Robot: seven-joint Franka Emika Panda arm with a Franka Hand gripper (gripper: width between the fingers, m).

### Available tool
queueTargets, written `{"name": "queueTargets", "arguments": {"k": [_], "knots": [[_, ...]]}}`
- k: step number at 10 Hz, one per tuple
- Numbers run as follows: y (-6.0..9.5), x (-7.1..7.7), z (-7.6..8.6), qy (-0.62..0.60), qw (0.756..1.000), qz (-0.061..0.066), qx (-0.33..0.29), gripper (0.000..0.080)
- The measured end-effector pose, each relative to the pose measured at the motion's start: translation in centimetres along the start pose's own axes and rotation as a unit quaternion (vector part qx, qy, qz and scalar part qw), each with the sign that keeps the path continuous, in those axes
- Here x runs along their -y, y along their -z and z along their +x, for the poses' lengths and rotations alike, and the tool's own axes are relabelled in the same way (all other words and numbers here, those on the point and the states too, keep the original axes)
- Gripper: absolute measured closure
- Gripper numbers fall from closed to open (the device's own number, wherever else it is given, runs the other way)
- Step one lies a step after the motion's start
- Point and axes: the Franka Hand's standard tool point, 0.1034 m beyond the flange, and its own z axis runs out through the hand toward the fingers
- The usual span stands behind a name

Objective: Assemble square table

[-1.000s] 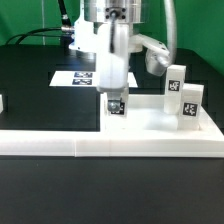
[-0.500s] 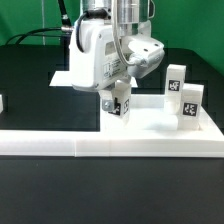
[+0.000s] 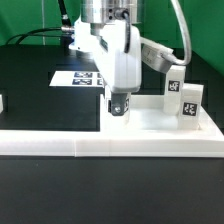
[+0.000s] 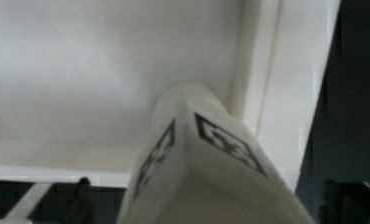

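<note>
The square tabletop (image 3: 150,120) is a thick white slab lying flat on the black table, behind the front wall. My gripper (image 3: 118,98) is open around a short white tagged table leg (image 3: 118,106) that stands upright on the slab's corner towards the exterior view's left. In the wrist view the leg (image 4: 203,150) fills the middle, with tags on two faces, over the white slab (image 4: 93,70). My gripper (image 4: 200,205) has dark fingers (image 4: 54,198) on either side of the leg. Two more tagged legs (image 3: 175,88) (image 3: 190,103) stand on the slab at the exterior view's right.
The long low white wall (image 3: 110,148) runs along the front. The marker board (image 3: 78,78) lies on the black table behind the arm. A small white part (image 3: 2,102) shows at the exterior view's left edge. A green wall stands behind.
The wrist turned one way half a second ago and has turned back, with the leg now let go at the same corner of the slab. The other legs have not moved.
</note>
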Motion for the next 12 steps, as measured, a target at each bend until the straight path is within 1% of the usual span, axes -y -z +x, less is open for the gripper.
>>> {"name": "queueTargets", "arguments": {"k": [2,3,4,5,6,7,9,10,11,12], "knots": [[0.0,0.0,0.0,0.064,0.998,0.0,0.0,0.0153],[0.0,0.1,-0.1,0.12,0.993,0.0,-0.003,0.0151],[0.2,0.2,-0.4,0.2,0.98,0.005,-0.011,0.0151],[0.2,-0.4,-0.8,0.272,0.962,0.007,-0.016,0.0151],[0.2,-1.1,-0.9,0.304,0.953,0.005,-0.016,0.0151],[0.1,-1.4,-0.6,0.365,0.931,0.0,-0.018,0.0151],[0.1,-1.4,-0.6,0.354,0.935,0.0,-0.018,0.0151],[0.1,-1.4,-0.6,0.349,0.937,0.0,-0.018,0.0274],[0.1,-1.4,-0.6,0.329,0.944,0.001,-0.018,0.0409],[0.0,-1.4,-0.7,0.29,0.957,0.002,-0.017,0.0409]]}}
